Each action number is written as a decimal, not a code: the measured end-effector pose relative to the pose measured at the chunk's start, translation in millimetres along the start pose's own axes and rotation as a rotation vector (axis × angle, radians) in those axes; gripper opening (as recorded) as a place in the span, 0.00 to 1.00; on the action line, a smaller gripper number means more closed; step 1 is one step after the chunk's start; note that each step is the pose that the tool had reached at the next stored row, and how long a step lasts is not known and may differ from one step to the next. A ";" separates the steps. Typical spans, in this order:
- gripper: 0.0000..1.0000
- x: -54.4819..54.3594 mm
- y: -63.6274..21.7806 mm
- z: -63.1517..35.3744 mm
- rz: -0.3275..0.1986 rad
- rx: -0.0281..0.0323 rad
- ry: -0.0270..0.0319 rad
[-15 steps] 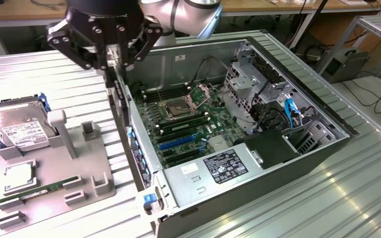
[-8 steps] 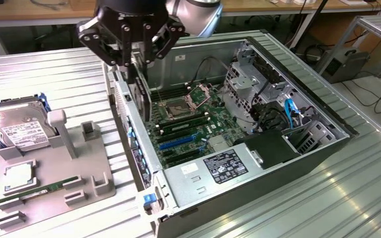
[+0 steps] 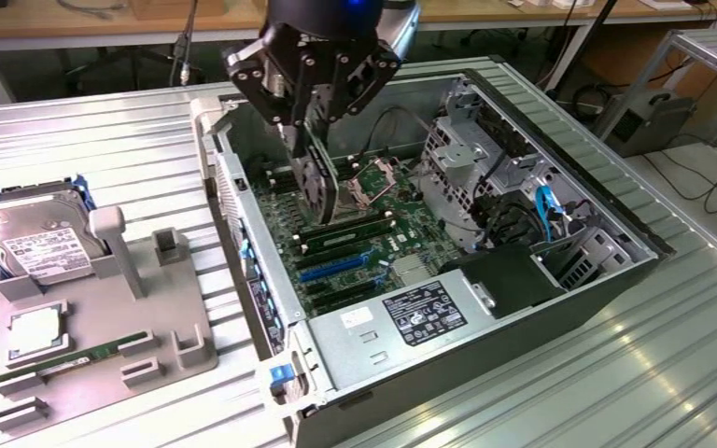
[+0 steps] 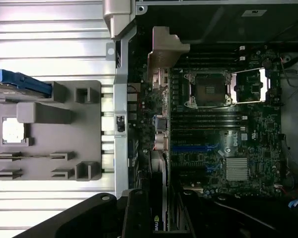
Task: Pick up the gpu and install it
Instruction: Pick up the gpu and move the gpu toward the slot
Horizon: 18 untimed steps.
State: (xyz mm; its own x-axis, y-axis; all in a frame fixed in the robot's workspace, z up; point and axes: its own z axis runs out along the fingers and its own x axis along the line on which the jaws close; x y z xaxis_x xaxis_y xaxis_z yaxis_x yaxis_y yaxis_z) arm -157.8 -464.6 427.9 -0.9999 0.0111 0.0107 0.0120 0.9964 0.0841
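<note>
1. Jaws clenched on the upper end of the gpu [image 3: 320, 182], which hangs on edge inside the open case [image 3: 521, 364]
2. The gpu's lower end is just above the motherboard [image 3: 377, 238], near the case wall that faces the tray [image 3: 147, 308]; whether it touches cannot be told
3. The case lies mid-bench [image 3: 85, 140]; the tray sits by the bench edge at the exterior view's left, holding the hard drive [image 3: 35, 245]

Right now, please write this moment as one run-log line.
gripper: shut on gpu | gpu: held on edge over motherboard | case: open | blue slots: unoccupied
</note>
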 end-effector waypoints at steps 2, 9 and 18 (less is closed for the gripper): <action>0.26 -8.9 -0.1 2.5 0.000 0.0008 0.0044; 0.26 -45.5 -0.5 13.2 0.002 0.0044 0.0203; 0.26 -85.4 -0.3 29.6 0.002 0.0084 0.0262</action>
State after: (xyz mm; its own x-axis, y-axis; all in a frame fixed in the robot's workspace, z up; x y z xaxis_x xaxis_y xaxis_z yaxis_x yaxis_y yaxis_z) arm -72.8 -463.4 397.4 -0.9993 0.0112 0.0370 0.0140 0.9970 0.0757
